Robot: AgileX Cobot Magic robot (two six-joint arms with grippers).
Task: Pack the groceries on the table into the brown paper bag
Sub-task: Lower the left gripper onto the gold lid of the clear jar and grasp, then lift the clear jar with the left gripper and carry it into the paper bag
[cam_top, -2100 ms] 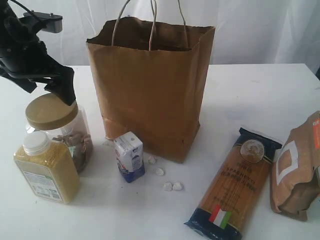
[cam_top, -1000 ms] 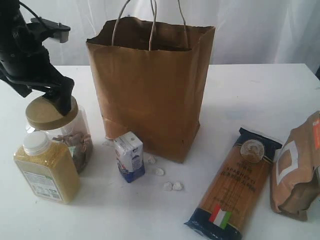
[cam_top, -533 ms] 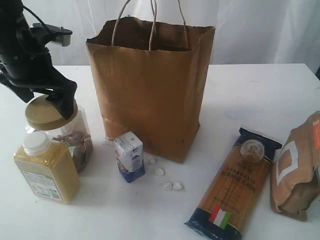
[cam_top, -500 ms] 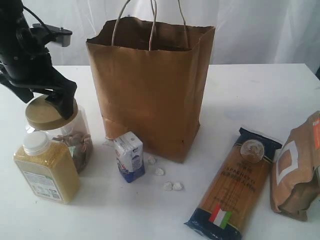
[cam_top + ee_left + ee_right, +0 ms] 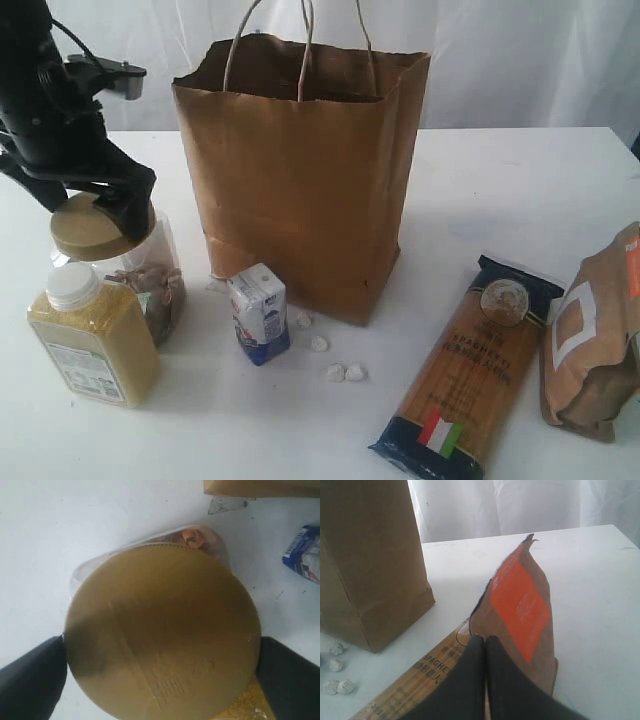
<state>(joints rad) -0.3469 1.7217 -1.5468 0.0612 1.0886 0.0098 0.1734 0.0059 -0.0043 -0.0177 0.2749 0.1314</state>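
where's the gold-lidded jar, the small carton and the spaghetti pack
gold-lidded jar point(image 5: 162, 630), left wrist view, middle of its gold lid
small carton point(image 5: 260, 315), exterior view, its front face
spaghetti pack point(image 5: 470, 370), exterior view, middle of its clear window

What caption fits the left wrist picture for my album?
Open left gripper straddling the gold jar lid over the white table.

We judge this a staged robot test area or lab. Grounds: a wide white table point(image 5: 500, 170) set before a plain white curtain backdrop point(image 5: 520, 60), and a black robot arm point(image 5: 45, 110) over the table's left edge.
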